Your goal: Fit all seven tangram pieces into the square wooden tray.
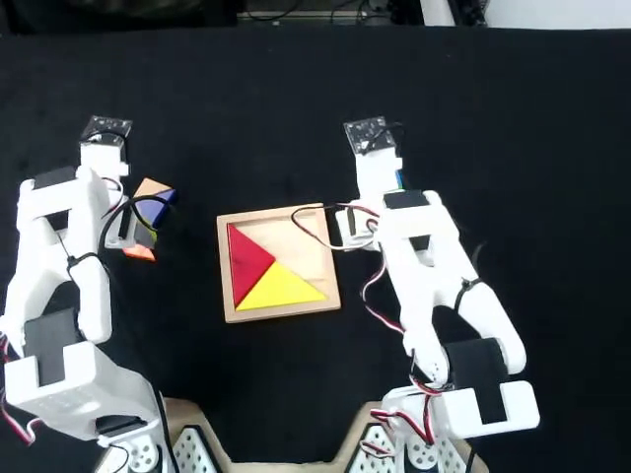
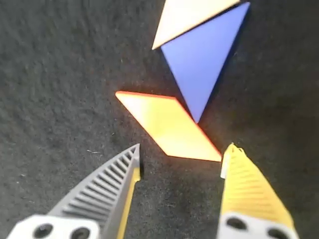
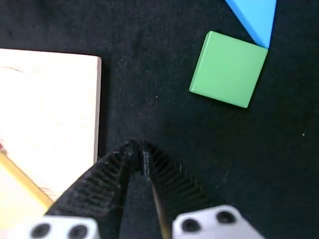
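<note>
The square wooden tray (image 1: pixel 317 258) lies mid-table and holds a red triangle (image 1: pixel 246 258) and a yellow triangle (image 1: pixel 281 288). My left gripper (image 2: pixel 180 160) is open just above an orange parallelogram (image 2: pixel 169 125), with one fingertip on each side of its near end. A dark blue triangle (image 2: pixel 204 64) and a pale peach triangle (image 2: pixel 192 15) lie beyond it. My right gripper (image 3: pixel 138 150) is shut and empty, hovering over the black cloth beside the tray's edge (image 3: pixel 55 109). A green square (image 3: pixel 228 68) and a light blue triangle (image 3: pixel 254 17) lie close by.
Black cloth covers the table (image 1: pixel 296 99). In the high view the left arm (image 1: pixel 69 256) stands left of the tray over the peach, blue and orange pieces (image 1: pixel 148 212), and the right arm (image 1: pixel 434 286) stands right of it, with cables hanging over the tray's corner.
</note>
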